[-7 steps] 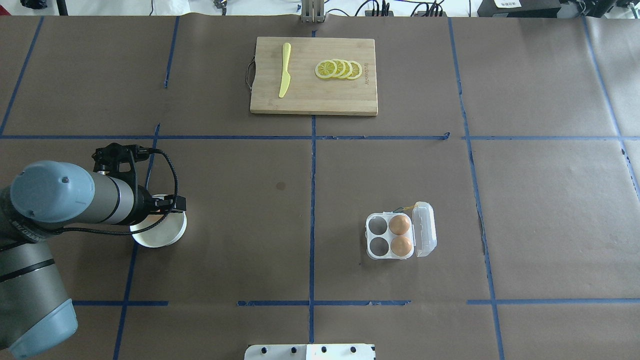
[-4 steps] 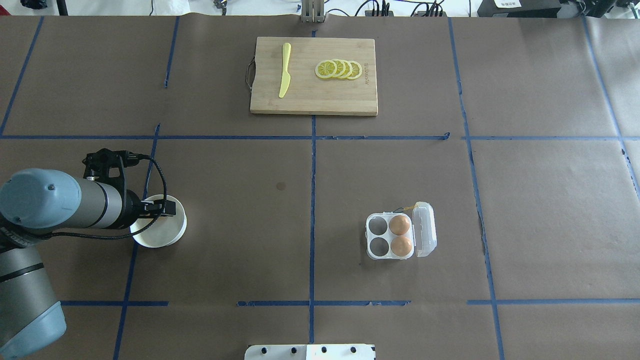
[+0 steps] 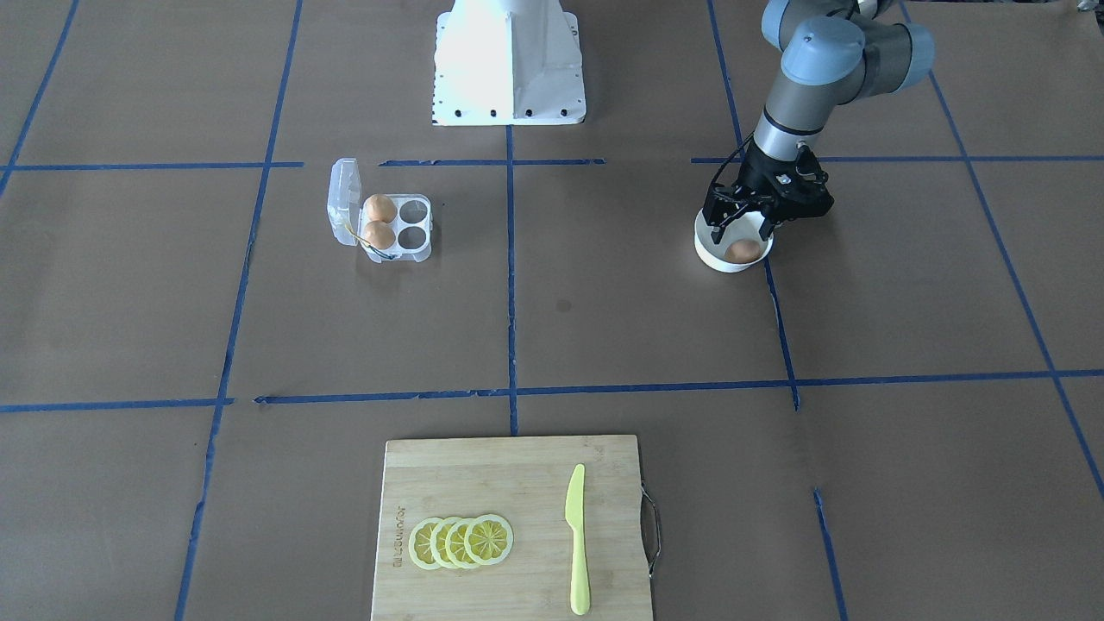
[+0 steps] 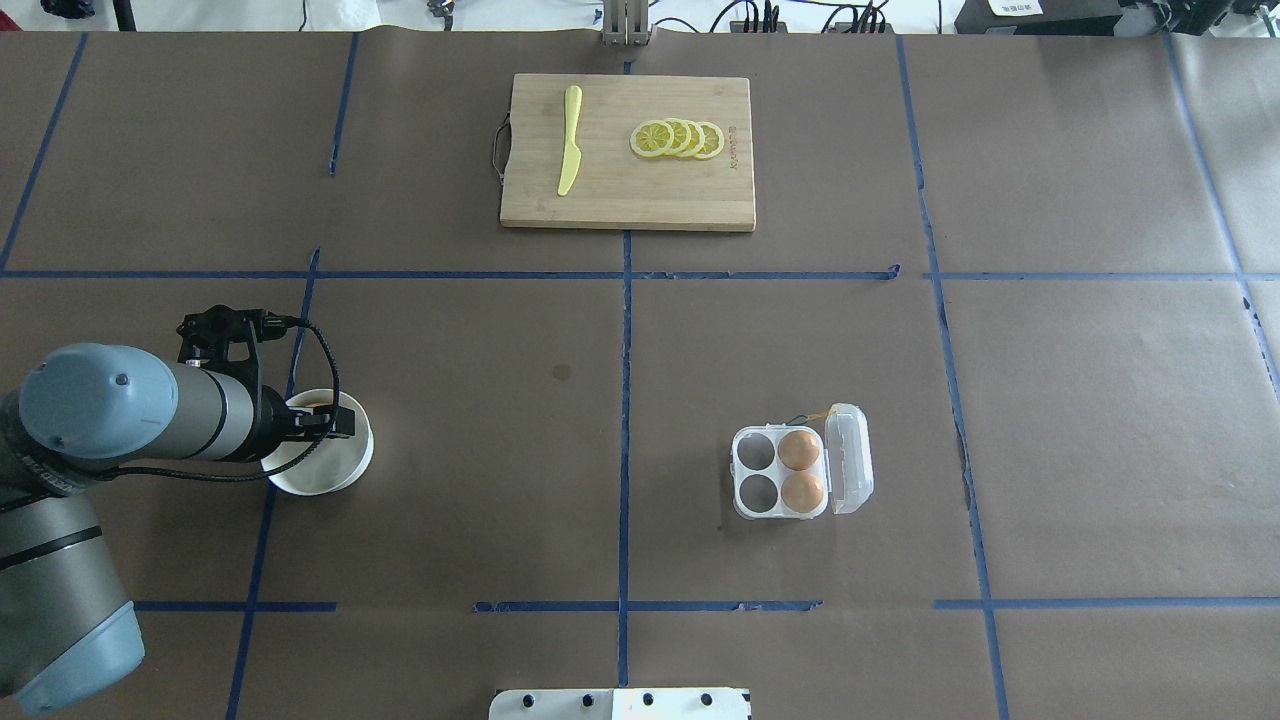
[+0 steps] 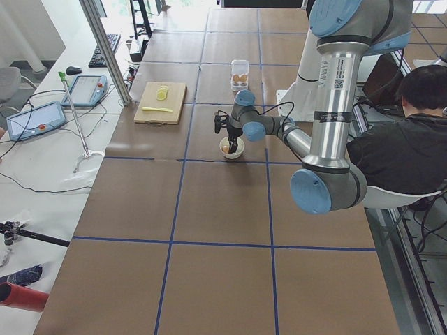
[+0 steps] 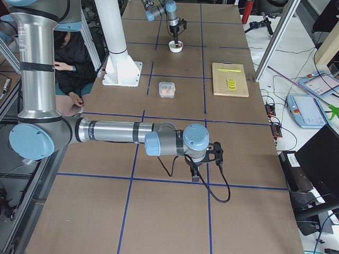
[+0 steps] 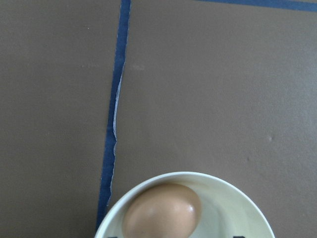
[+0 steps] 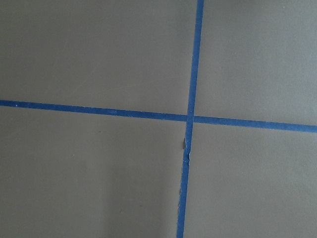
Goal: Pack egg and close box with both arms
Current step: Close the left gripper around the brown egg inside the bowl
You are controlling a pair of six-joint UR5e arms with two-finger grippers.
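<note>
One orange-brown egg [image 3: 742, 251] lies in a round white bowl [image 3: 718, 258]; the left wrist view shows it close up [image 7: 162, 210]. My left gripper [image 3: 739, 231] hangs just above the bowl, open, with its fingers to either side of the egg and not touching it. The clear box [image 4: 780, 470] sits open, with its lid [image 4: 850, 458] folded out to the right. Two more eggs [image 4: 800, 470] fill its right cells and the two left cells are bare. My right gripper [image 6: 195, 177] shows only in the exterior right view, low over the table; I cannot tell whether it is open.
A wooden cutting board [image 4: 628, 205] with a yellow knife [image 4: 570, 140] and lemon slices [image 4: 677, 138] lies at the far middle. The white pedestal base [image 3: 509, 60] stands at the near edge. Blue tape lines cross the brown table.
My left arm has shifted slightly over the bowl, first leftward and then back a little. The box and its eggs have not moved.
</note>
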